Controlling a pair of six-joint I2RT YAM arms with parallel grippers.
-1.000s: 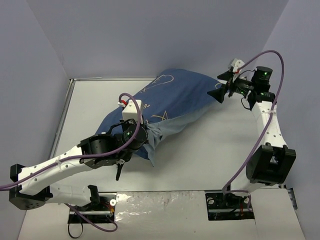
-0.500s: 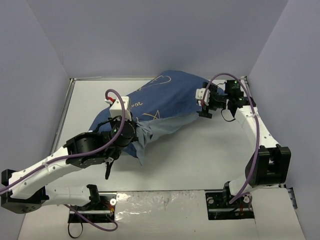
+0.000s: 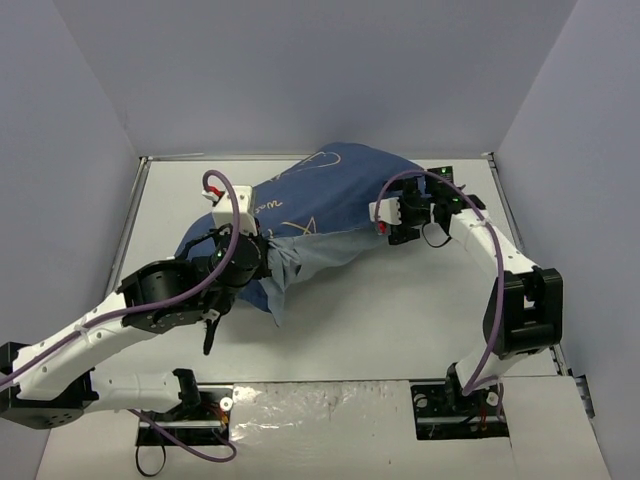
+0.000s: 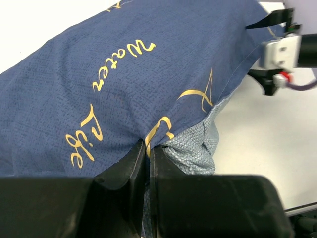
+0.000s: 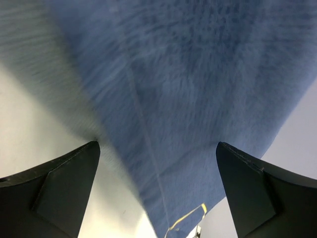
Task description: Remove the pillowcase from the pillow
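Here is the pillowcase (image 3: 330, 195), a big puffy blue mound lying slantwise across the far half of the white surface (image 3: 400, 310). Its dark printed face is up, with cream script and outlines running over it. The pillow is wrapped away inside and none of its white shows. At the near-left end the cover thins out into a loose, crumpled flap of paler grey-blue cloth that trails down toward the front of the surface. That is where the left hand (image 4: 147, 154) is working: its two dark fingers are pressed tight together, with a fold of the pillowcase pinched between their tips. The grip sits right on the line where the dark printed cloth meets the paler cloth bunched beside it. From above, the left arm reaches in from the near-left corner, wrist tucked against the low end of the mound. At the other end, the right arm bends in from the right and brings the right hand (image 3: 392, 215) up against the far-right flank of the pillowcase. Its fingers are spread wide apart and grip nothing. In its own blurred wrist view, blue cloth and a seam fill most of the space between the two dark fingertips. Whether the tips actually touch the cloth I cannot tell.
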